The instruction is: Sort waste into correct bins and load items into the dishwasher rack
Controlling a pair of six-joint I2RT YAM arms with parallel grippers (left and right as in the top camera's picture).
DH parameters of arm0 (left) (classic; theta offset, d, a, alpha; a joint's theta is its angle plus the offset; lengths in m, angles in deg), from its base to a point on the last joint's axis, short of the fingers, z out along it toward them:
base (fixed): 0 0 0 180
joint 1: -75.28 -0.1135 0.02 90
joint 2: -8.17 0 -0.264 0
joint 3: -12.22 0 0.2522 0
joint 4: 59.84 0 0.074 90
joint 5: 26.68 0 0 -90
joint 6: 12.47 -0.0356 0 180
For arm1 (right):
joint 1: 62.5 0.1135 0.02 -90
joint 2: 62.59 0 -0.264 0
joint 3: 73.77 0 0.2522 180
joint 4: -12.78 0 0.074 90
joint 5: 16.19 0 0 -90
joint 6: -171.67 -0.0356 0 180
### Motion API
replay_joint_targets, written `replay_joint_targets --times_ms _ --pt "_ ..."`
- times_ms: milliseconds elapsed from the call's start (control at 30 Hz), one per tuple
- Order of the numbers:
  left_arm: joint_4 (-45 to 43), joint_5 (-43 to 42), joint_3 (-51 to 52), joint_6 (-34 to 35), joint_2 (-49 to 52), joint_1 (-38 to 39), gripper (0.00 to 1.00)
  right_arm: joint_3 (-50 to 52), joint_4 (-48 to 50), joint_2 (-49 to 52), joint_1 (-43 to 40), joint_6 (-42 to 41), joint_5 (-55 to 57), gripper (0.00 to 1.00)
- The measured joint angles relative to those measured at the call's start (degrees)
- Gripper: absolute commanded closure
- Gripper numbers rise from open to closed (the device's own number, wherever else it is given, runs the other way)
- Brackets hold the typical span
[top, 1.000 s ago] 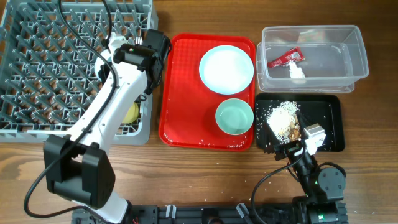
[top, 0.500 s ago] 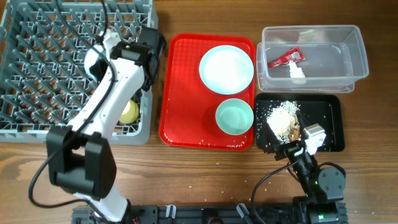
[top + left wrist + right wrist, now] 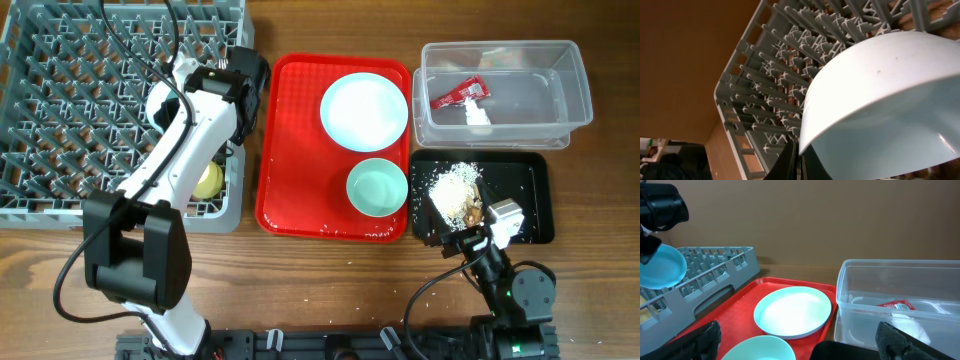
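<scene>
My left gripper (image 3: pixel 799 161) is shut on the rim of a pale blue-green bowl (image 3: pixel 880 105). It holds the bowl tilted above the right part of the grey-blue dishwasher rack (image 3: pixel 60 120); the bowl also shows in the right wrist view (image 3: pixel 660 266). A yellow cup (image 3: pixel 208 182) lies in the rack. The pale blue plate (image 3: pixel 364 110) and a second bowl (image 3: pixel 377 187) sit on the red tray (image 3: pixel 290 150). My right gripper (image 3: pixel 800 347) is open and empty, above the black tray (image 3: pixel 525 195) that holds food scraps (image 3: pixel 455 192). The clear tub (image 3: pixel 540 70) holds the red sachet (image 3: pixel 460 93) and white paper (image 3: pixel 478 115). I cannot make out the fork and spoon.
Cables hang over the rack's upper middle (image 3: pixel 140 40). The rack, red tray and two bins stand side by side across the wooden table (image 3: pixel 320 290). Small crumbs lie on the wood in front of the red tray.
My left forearm has moved only a little over the rack with the bowl still held. The right arm, plate, second bowl and bins have not moved.
</scene>
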Motion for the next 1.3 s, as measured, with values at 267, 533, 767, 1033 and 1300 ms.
replay_joint_targets --times_ms 267,533,767,1033,1300 --pt "1.75 3.48 0.0 0.26 0.0 1.95 0.96 0.0 0.0 0.0 0.0 -0.02 0.0 0.0" --pt "-4.85 9.75 -0.04 -2.16 0.0 1.97 0.96 0.0 0.0 0.0 0.0 0.0 0.0 0.0" --pt "-5.84 9.97 -0.07 -4.33 3.17 1.97 0.96 0.0 0.0 0.0 0.0 0.0 0.0 0.0" --pt "-3.5 9.31 -0.11 -4.33 4.57 2.86 0.92 0.0 0.0 0.0 0.0 0.0 0.0 0.0" --pt "4.57 6.54 -0.22 -2.05 4.55 4.92 0.4 0.0 0.0 0.0 0.0 0.0 0.0 0.0"
